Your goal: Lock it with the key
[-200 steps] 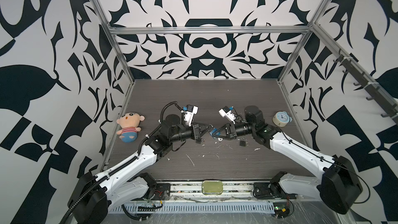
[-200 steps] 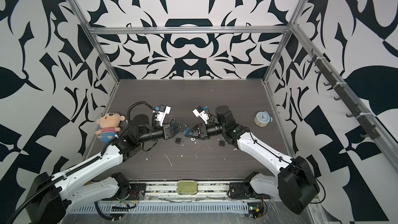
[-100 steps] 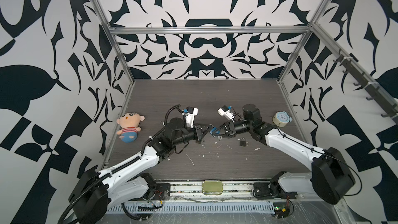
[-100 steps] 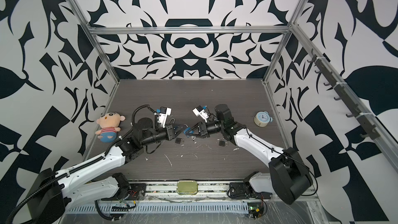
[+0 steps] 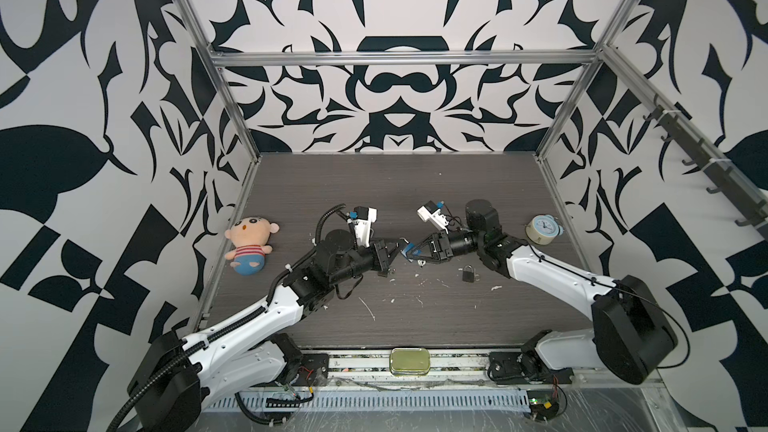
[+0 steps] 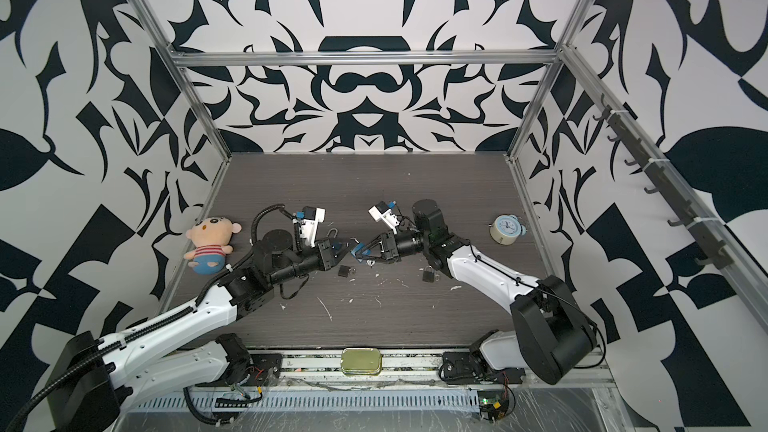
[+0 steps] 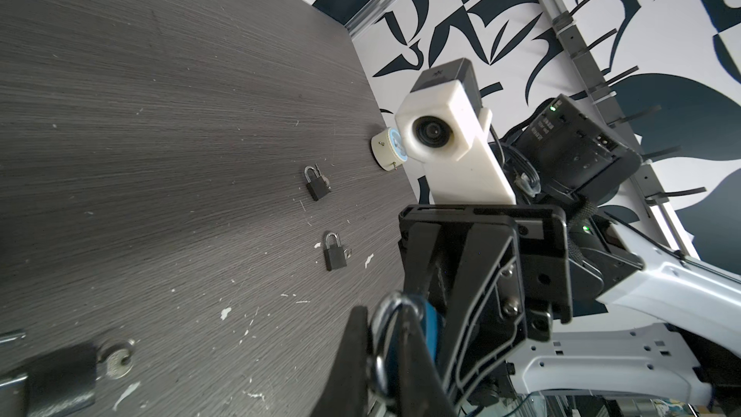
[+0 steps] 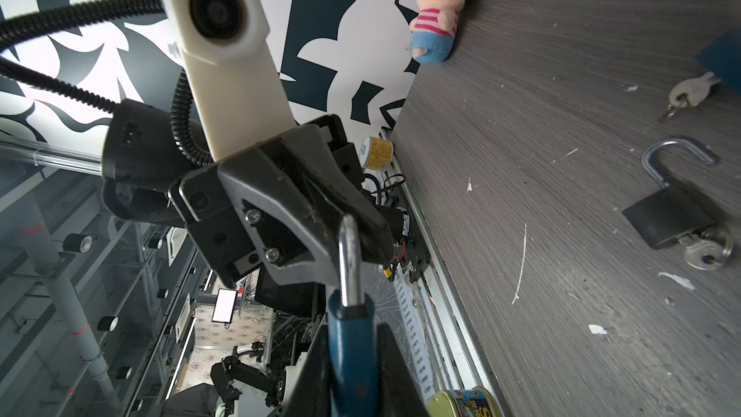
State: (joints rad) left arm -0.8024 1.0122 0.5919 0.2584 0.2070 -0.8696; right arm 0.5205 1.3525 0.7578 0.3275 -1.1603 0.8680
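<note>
Blue padlock w/ a bright steel shackle (image 8: pixel 353 342) hangs in the air mid-table, off the dark wood-grain tabletop (image 5: pixel 374 184), bridged btwn both arms. Right gripper (image 5: pixel 411 252) is clamped on the blue body. Left gripper (image 5: pixel 392 249) is pinched together on the top of the shackle (image 8: pixel 349 258), clearest in the right wrist view. Shackle looks raised, so prob. not latched yet. Can't tell if a key sits in this lock, keyway is hidden. Risks:
1. The smooth round shackle can roll in the left tips if the push isn't along its legs. The lock then twists and the free leg misses its hole and jams on the body edge.
2. The body is held on its broad faces, but a side load may pivot it out of the right gripper and drop it.
3. A drop lands it by the black padlock w/ open shackle and key (image 8: pixel 669 214) on the table close under the meeting point, which makes re-grasp messy.
4. The tips of both grippers nearly touch, so closing in more risks a tip-to-tip hit.
5. Both claws are busy, so none is free to turn a key, and releasing either leaves one weak pinch.
</note>
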